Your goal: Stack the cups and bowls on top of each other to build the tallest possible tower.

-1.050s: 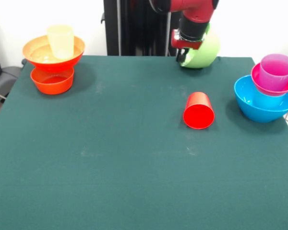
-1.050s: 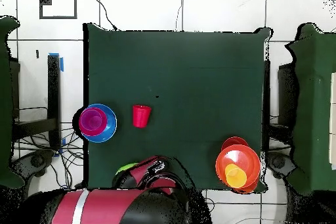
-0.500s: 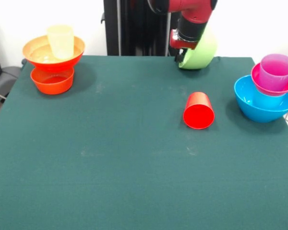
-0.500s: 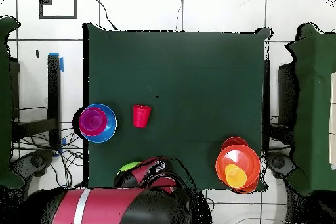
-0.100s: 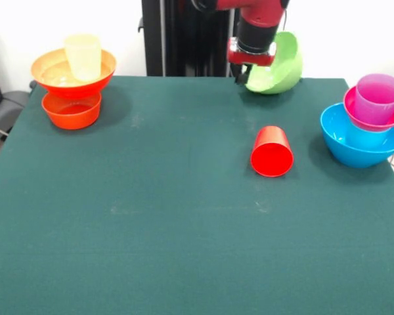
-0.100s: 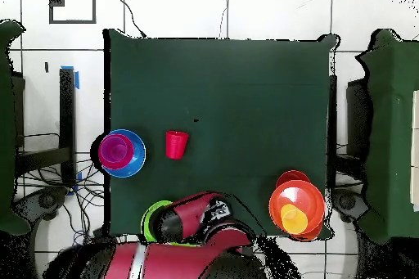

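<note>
No text, label, brand, number or sign can be read in either view, on the cups, the bowls, the arm or the table.

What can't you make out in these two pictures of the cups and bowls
- Gripper, front view: its tips sit against the tilted lime green bowl, so open or shut is unclear.
- Lime green bowl, overhead view: mostly covered by the arm.
- Light blue cup, front view: only a band shows between the magenta bowl and blue bowl.
- Second lime green bowl: not visible.
</note>
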Tool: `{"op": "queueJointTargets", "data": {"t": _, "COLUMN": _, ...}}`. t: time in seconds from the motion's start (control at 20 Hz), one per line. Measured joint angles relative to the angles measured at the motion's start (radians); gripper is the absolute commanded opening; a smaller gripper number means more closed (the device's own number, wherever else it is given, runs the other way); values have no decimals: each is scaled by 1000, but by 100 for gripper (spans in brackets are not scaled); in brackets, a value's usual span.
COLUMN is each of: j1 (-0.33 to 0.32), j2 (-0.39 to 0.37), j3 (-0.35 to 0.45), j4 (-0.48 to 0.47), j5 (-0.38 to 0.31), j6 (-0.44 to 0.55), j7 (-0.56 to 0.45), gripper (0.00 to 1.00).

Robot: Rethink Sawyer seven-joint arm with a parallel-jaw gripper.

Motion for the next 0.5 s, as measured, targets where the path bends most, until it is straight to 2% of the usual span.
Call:
{"op": "queueJointTargets", "data": {"t": 0.05, "j1": -28, "j2": -24, "j3": 12, "j4": 6, "j5": 0, "j6": 16, "j7": 0, "gripper": 100}}
{"op": "queueJointTargets", "data": {"t": 0.25, "j1": -100, "j2": -84, "j3": 49, "j4": 16, "j5": 0, "j6": 32, "j7": 0, "gripper": 100}}
{"op": "queueJointTargets", "data": {"t": 0.5, "j1": -124, "j2": -106, "j3": 81, "j4": 18, "j5": -1, "j6": 33, "j7": 0, "gripper": 100}}
